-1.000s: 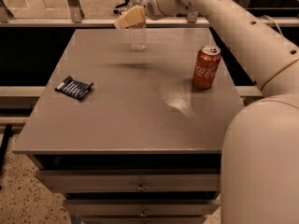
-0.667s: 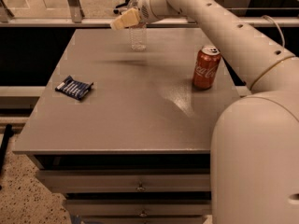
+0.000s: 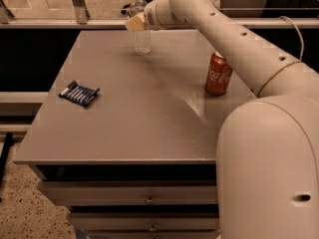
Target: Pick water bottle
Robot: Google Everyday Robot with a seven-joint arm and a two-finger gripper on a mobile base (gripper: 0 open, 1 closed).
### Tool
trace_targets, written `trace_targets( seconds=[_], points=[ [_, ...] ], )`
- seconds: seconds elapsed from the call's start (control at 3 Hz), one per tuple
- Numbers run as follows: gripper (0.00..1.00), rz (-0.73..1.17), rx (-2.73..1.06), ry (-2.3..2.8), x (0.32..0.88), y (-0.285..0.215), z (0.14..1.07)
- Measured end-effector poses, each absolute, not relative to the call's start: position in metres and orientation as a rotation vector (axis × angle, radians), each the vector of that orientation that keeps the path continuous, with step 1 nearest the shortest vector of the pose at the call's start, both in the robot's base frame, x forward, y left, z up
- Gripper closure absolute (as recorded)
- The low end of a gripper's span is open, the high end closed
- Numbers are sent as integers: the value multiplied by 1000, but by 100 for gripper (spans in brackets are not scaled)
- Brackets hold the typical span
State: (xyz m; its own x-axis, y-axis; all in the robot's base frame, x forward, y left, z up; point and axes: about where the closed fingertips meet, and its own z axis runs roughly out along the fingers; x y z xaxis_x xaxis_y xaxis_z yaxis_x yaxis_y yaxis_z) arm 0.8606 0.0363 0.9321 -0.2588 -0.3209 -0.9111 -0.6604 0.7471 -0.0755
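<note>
The water bottle (image 3: 141, 41) is a small clear plastic bottle with a white cap. It stands upright on the grey table (image 3: 134, 113) near the far edge, left of centre. My gripper (image 3: 134, 23) is at the bottle's middle and covers that part of it. The cap shows above the gripper and the ribbed lower body below it. The bottle's base rests on the table. My white arm reaches in from the lower right, across the table's right side.
A red Coca-Cola can (image 3: 219, 73) stands at the right, close under my arm. A dark blue snack packet (image 3: 79, 93) lies flat near the left edge. Drawers (image 3: 149, 200) are below the table front. A rail and glass run behind the far edge.
My gripper has shifted slightly left and down onto the bottle's middle, and the arm has swung further over the table. The bottle has shifted slightly left; the can and the packet stay put.
</note>
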Motion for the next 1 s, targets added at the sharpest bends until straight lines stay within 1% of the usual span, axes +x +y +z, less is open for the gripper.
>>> trace_targets(
  seconds=[0.33, 0.67, 1.0],
  points=[
    [70, 399, -733, 1853, 857, 29, 934],
    [93, 459, -730, 1831, 831, 15, 947],
    [100, 614, -709, 1766, 780, -7, 967]
  ],
)
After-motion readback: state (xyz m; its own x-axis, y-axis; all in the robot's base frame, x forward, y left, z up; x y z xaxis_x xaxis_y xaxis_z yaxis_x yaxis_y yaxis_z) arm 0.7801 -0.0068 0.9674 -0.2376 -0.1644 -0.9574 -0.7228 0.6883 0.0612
